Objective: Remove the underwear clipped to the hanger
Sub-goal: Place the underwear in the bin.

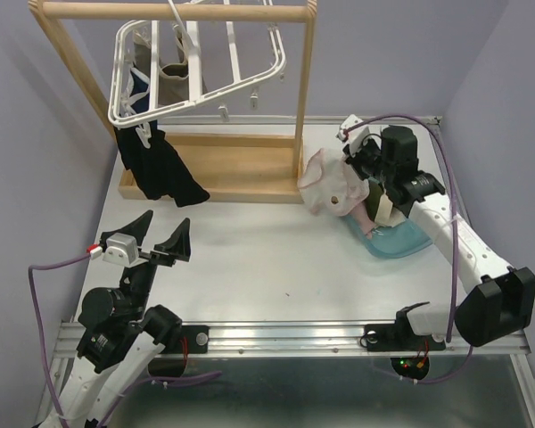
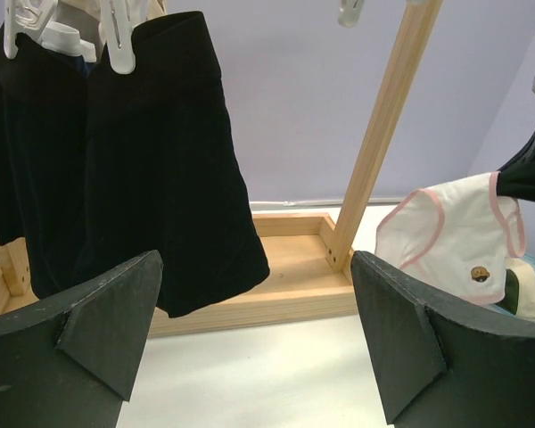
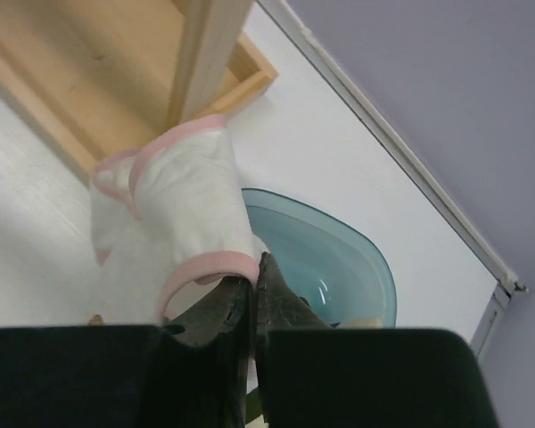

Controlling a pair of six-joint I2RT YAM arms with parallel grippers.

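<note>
Underwear (image 1: 160, 174) of soft black cloth hangs clipped to the white plastic hanger (image 1: 216, 89) at upper left, above a smooth white counter (image 1: 250, 259) between lilac walls (image 1: 36, 223). A cream pink-trimmed pair (image 3: 187, 196) dangles centre right, clenched in the right tool (image 3: 252, 290); the left tool (image 1: 167, 221) gapes released, lower left.

Matt blk cloth underwear (image 2: 116, 160), wht plastic hanger (image 1: 196, 76), bare wood stand (image 1: 250, 169).

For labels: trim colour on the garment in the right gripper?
Pink trim on white garment; best in right wrist view.
</note>
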